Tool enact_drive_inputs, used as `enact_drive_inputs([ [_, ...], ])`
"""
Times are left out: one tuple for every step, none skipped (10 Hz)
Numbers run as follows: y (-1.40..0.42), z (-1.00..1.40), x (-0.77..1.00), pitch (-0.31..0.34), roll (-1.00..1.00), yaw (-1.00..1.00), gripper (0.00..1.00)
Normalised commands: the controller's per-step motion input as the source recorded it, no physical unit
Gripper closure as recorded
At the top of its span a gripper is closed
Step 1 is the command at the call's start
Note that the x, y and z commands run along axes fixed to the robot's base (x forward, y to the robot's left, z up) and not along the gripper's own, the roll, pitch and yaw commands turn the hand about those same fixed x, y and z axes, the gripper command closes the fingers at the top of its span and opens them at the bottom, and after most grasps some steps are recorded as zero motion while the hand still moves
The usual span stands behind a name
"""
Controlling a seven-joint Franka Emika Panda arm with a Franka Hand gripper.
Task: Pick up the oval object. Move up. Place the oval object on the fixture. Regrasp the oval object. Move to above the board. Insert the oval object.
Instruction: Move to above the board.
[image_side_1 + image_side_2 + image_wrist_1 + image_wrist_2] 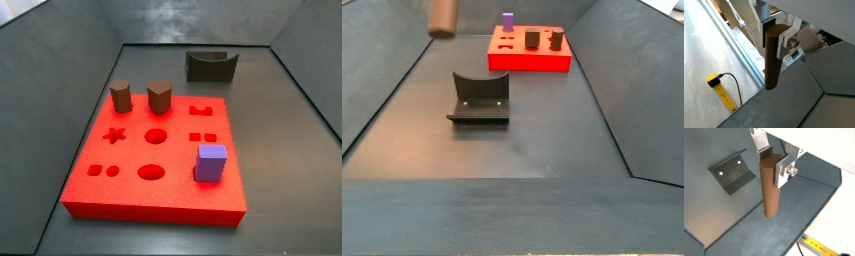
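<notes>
My gripper [773, 40] is shut on the upper end of the oval object [771, 60], a long dark-brown peg that hangs down from the fingers; both wrist views show the grip [773, 169]. In a side view only the peg's lower end [442, 18] shows, high above the floor, to the left of the fixture [480, 98]; the gripper itself is out of frame there. The fixture also shows in a wrist view [732, 173], off to one side of the peg [769, 190], and at the back of the bin [211, 65]. The red board [154, 150] lies flat with its cut-out holes.
Two short brown pegs [120, 96] [159, 97] and a purple block [210, 163] stand in the board. Dark grey bin walls [382, 90] slope up on all sides. A yellow power strip [721, 92] lies outside the bin.
</notes>
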Motion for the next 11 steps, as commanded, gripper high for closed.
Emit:
enact_drive_inputs([
  [0.0,0.32,0.02,0.176,-0.04,0.03,1.0],
  [-1.0,0.15,-0.59,0.085,-0.61,1.0,1.0],
  [-1.0,0.14,-0.58,0.081,-0.6,1.0,1.0],
  [-1.0,0.15,-0.57,0.033,-0.58,1.0,1.0],
  [-1.0,0.14,-0.56,0.014,-0.57,1.0,1.0],
  [-1.0,0.15,-0.56,-0.031,-0.55,1.0,1.0],
  [-1.0,0.16,-0.56,-0.06,-0.54,1.0,1.0],
  [-1.0,0.17,-0.56,-0.1,-0.53,1.0,1.0],
  [-1.0,0.17,-0.56,-0.119,-0.52,1.0,1.0],
  [-1.0,0.19,-0.55,-0.169,-0.49,1.0,1.0],
  [-0.84,0.16,-0.47,-0.188,-0.48,1.0,1.0],
])
